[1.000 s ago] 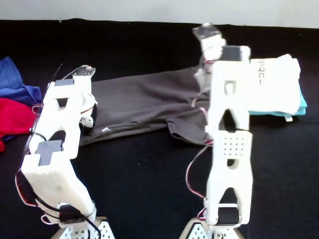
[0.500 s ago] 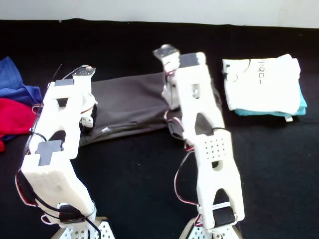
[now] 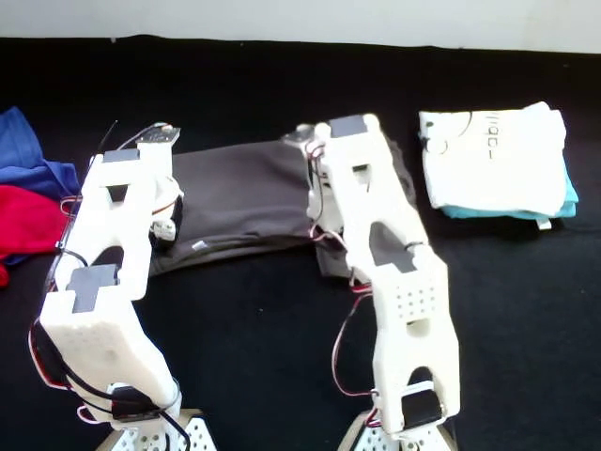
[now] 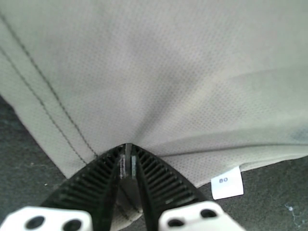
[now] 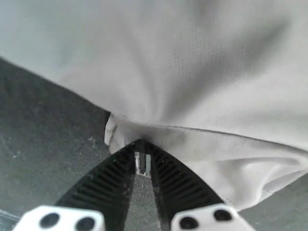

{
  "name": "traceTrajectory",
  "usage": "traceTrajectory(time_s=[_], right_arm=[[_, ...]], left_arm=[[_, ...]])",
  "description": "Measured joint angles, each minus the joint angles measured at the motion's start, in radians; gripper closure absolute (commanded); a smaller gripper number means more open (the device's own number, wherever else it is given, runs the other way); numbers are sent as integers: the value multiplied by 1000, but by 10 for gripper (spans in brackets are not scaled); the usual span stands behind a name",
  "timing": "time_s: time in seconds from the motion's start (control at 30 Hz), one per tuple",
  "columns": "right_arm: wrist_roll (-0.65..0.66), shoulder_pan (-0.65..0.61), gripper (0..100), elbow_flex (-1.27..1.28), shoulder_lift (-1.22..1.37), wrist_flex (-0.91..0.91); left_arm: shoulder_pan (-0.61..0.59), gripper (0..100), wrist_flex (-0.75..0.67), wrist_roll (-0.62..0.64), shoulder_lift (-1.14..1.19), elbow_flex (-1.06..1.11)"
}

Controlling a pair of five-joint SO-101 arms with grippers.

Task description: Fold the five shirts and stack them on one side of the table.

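- Table [image 3: 235, 376]: black surface, with both arms mounted at its near edge.
- Grey shirt [image 3: 244, 202]: lies flat across the middle of the table, running from under the left arm [image 3: 113, 244] to under the right arm [image 3: 385, 254]. Its right end sits in a doubled, bunched layer beneath the right arm.
- Left hand [image 4: 127, 148]: clenched on the grey shirt. The jaws are pressed together on the cloth at its edge, just beside a double line of stitching. The fabric puckers toward the pinch point. A small white label [image 4: 226, 182] hangs off the shirt's edge near the hand.
- Right hand [image 5: 140, 143]: clenched on the grey shirt. The jaws are closed on a gathered fold of cloth, with creases running out from the grip. In the right wrist view the dark table surface shows beside and below the fold.
- White shirt [image 3: 493, 155]: folded, at the far right of the table, apart from the grey shirt.
- Teal shirt [image 3: 569, 199]: folded, lying directly under the white shirt with its edge showing along the right and near sides.
- Blue shirt [image 3: 23, 150]: unfolded and crumpled at the table's left edge.
- Red shirt [image 3: 28, 221]: unfolded, touching the blue one on its near side, just beside the left arm.
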Motion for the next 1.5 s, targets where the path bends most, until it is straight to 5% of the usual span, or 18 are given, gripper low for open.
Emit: traceTrajectory(time_s=[0.23, 0.43, 0.73, 1.17, 1.3, 1.5], right_arm=[[5, 124, 992, -150, -55, -282], [5, 232, 992, -167, 140, -632], [6, 287, 992, -296, 296, -706], [6, 324, 987, -844, 299, -218], [6, 324, 905, -937, 299, -35], [-35, 324, 864, -936, 287, 5]], left_arm=[[0, 992, 0, 0, 0, 0], [0, 992, 0, 0, 0, 0], [0, 992, 0, 0, 0, 0], [0, 992, 0, 0, 0, 0], [0, 992, 0, 0, 0, 0], [0, 992, 0, 0, 0, 0]])
